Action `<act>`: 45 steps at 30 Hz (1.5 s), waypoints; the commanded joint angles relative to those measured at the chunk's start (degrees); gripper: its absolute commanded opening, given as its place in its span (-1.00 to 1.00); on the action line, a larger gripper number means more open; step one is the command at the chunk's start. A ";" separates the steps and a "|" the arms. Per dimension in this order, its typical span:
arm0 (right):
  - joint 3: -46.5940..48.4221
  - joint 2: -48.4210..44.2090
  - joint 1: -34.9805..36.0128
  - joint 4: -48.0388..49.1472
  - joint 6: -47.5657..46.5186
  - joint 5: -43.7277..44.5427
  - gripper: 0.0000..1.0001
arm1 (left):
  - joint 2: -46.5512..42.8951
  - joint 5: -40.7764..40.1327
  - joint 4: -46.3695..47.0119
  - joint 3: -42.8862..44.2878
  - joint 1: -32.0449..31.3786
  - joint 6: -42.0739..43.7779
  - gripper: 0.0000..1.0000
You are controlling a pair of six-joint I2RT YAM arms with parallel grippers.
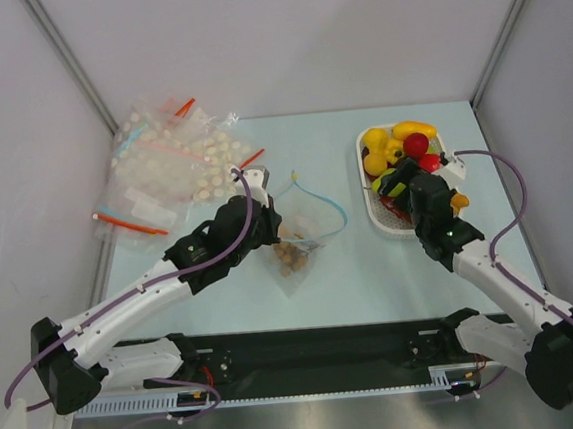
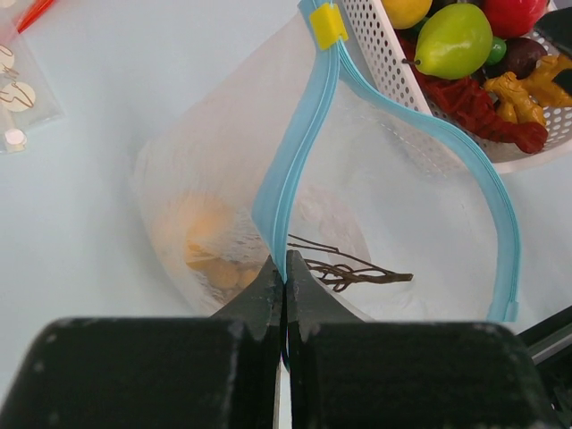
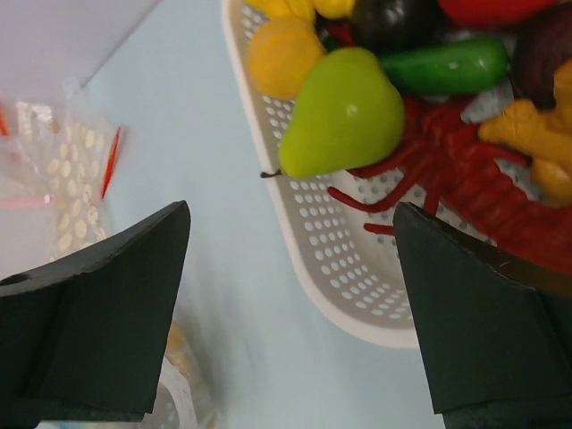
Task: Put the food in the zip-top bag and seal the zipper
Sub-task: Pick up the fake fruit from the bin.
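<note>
Nearest the arm bases, the left gripper (image 1: 263,224) is held high over the pale blue table (image 1: 213,296). The left wrist view shows its fingers (image 2: 259,299) pressed tight together on the mouth edge of the zip-top bag (image 1: 303,231), right where the zipper (image 2: 288,161) runs down into them. The bag lies mid-table between the two arms, clear and floppy, with its mouth gaping. One side of the light blue strip stands almost straight and the other bows out in a wide loop toward the tray. The wrist view shows the small yellow slider (image 2: 328,25) at the far end of the strip, and a thin brown twig-like stem (image 2: 353,268) inside the bag beside a blurred orange lump. From overhead that lump reads as a cluster of tan knobbly food (image 1: 290,258) low in the bag. To the right and a little farther off, the right gripper (image 1: 396,181) hangs over the near rim of the white perforated tray (image 3: 304,259). Its fingers (image 3: 98,313) are spread wide with nothing between them. Its own camera shows close up what the overhead view hides under the arm: a green pear (image 3: 344,112) against the rim, a spiny red toy (image 3: 465,183), and a green piece (image 3: 442,64). Farthest back on the left sits the heap of other clear bags (image 1: 172,164), some with red strips.
</note>
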 commanded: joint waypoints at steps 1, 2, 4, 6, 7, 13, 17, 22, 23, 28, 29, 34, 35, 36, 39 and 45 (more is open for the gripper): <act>5.98 3.90 -0.03 -8.79 17.37 6.59 0.99 | -1.91 -1.22 1.02 -0.13 0.31 0.11 -0.99; 6.42 4.61 0.06 -9.59 18.95 7.12 1.00 | -2.00 -1.13 1.02 -0.13 0.31 0.11 -0.99; 6.95 5.84 0.23 -11.17 23.61 7.74 0.99 | -2.00 -1.13 1.11 -0.13 0.31 0.11 -0.99; 6.52 7.16 0.58 -9.70 25.29 8.00 0.99 | -2.00 -1.05 1.28 -0.22 0.31 0.02 -0.99; 6.26 7.51 0.76 -9.42 26.86 8.61 0.99 | -1.74 -1.05 1.29 -0.13 0.31 0.11 -0.99; 9.85 14.80 1.03 -11.79 34.43 11.34 1.00 | -2.09 -0.78 0.93 0.05 0.31 0.11 -0.99; 14.07 20.87 1.03 -14.08 36.37 11.60 1.00 | -2.61 -0.69 0.76 -0.04 0.31 0.11 -1.00; 16.71 25.09 0.68 -14.07 36.89 15.11 0.99 | -3.58 -0.78 1.11 -0.48 0.31 0.11 -0.99; 17.06 25.62 0.41 -14.08 36.90 15.56 0.99 | -3.58 -0.69 1.11 -0.57 0.31 0.11 -1.00; 19.69 29.57 -1.70 -14.87 37.08 15.56 0.99 | -3.32 -0.69 1.11 -0.48 0.31 0.11 -0.99; 20.05 30.10 -2.22 -14.35 36.73 15.48 1.00 | -3.32 -0.69 1.11 -0.48 0.31 0.11 -0.99; 21.99 32.92 -4.16 -14.78 36.98 13.37 0.98 | -2.88 -0.87 1.02 -0.39 0.31 0.20 -0.99; 22.16 33.44 -3.99 -14.87 36.99 13.37 0.96 | -2.97 -0.96 1.02 -0.39 0.31 0.11 -0.99; 22.25 33.62 -3.98 -14.70 37.07 13.37 0.93 | -2.97 -1.04 0.93 -0.39 0.31 0.20 -1.00; 22.08 33.88 -4.16 -14.17 36.55 12.84 0.86 | -2.88 -1.05 0.93 -0.39 0.31 0.20 -0.99; 20.50 32.22 -4.25 -12.06 35.05 11.79 0.33 | -2.62 -1.05 0.93 -0.30 0.31 0.29 -0.99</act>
